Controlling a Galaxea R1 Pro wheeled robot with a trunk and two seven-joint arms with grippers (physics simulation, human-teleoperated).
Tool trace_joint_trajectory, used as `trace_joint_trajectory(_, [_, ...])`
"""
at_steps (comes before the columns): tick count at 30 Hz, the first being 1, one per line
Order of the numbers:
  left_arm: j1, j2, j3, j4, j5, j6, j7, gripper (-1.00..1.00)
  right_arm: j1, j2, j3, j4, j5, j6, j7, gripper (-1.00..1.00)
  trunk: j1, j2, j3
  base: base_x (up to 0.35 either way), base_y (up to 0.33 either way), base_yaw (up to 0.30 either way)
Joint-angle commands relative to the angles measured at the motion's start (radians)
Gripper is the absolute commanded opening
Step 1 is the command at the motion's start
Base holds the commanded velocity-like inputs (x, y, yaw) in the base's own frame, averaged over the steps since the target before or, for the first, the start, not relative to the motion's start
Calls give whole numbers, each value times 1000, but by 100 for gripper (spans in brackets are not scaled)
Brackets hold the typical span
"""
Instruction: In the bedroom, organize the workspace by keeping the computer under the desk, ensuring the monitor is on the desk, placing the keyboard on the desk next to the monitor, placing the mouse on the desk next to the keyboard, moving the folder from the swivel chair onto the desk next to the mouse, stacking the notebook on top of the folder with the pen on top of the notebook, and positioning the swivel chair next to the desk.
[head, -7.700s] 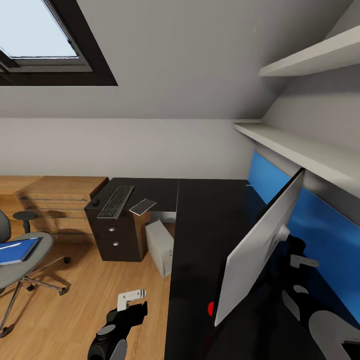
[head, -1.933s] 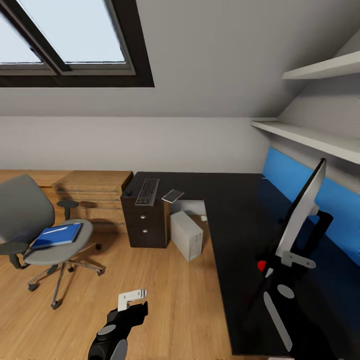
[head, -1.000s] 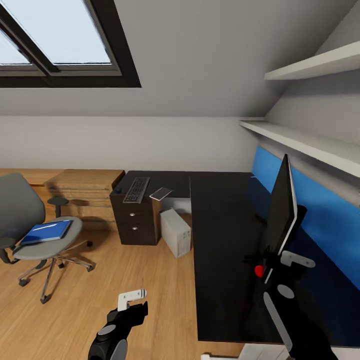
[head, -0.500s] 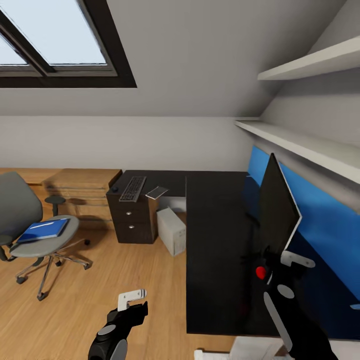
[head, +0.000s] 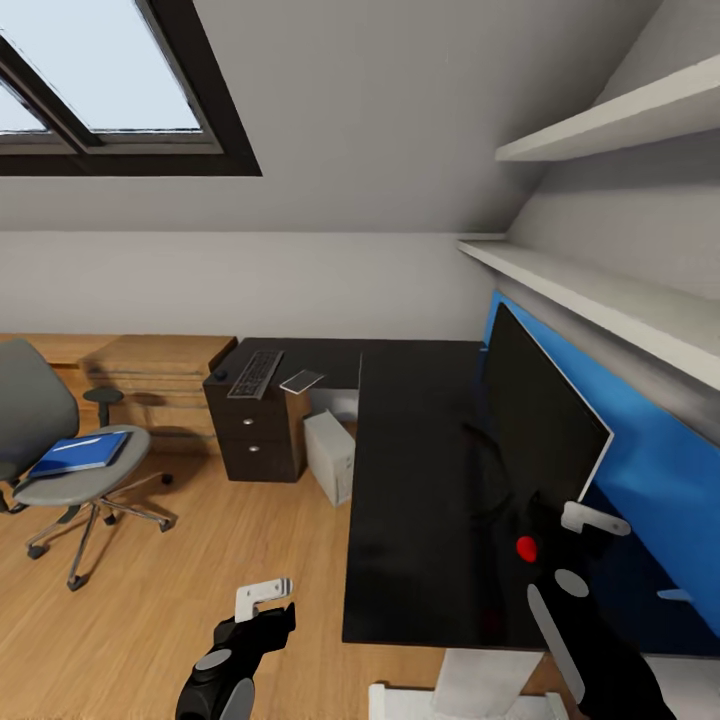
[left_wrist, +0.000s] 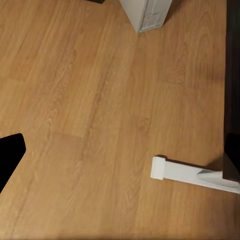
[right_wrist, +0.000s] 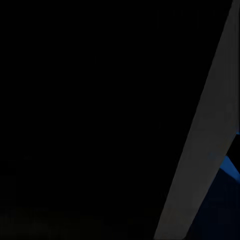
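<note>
The monitor (head: 540, 420) stands on the right side of the black desk (head: 420, 470), its black front turned toward the room. My right gripper (head: 562, 532) is shut on its lower near corner; the right wrist view has the dark screen (right_wrist: 100, 120) and its grey edge up close. My left gripper (head: 264, 606) hangs open over the floor, holding nothing. On the desk's far wing lie the keyboard (head: 255, 372), the mouse (head: 220, 375) and the notebook (head: 302, 380). The computer (head: 330, 455) stands below. The folder (head: 78, 453) lies on the swivel chair (head: 60, 480). The pen is too small to make out.
A dark two-drawer cabinet (head: 250, 440) sits under the far wing, with low wood cabinets (head: 150, 365) to its left. Blue back panel (head: 650, 450) and white shelves (head: 600, 290) run along the right wall. The desk's white foot (left_wrist: 185, 172) lies on the wood floor (left_wrist: 90, 100).
The monitor has swung round in my right gripper from showing its pale back, through edge-on, to showing its black front. The camera has shifted too. The left arm holds its pose.
</note>
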Motion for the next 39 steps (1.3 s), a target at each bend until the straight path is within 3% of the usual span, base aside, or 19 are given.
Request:
trace_joint_trajectory(1, [-1, 0, -1, -1, 11, 2, 10, 100, -1, -1, 1, -1, -5, 2, -4, 100, 0, -2, -2, -26, -25, 0])
trace_joint_trajectory(16, [-1, 0, -2, -1, 10, 2, 10, 100, -1, -1, 1, -1, -5, 2, -4, 100, 0, -2, -2, -102, -94, 0])
trace_joint_trajectory(39, [-1, 0, -2, -1, 13, 2, 10, 100, -1, -1, 1, -1, -5, 2, -4, 100, 0, -2, -2, -6, -13, 0])
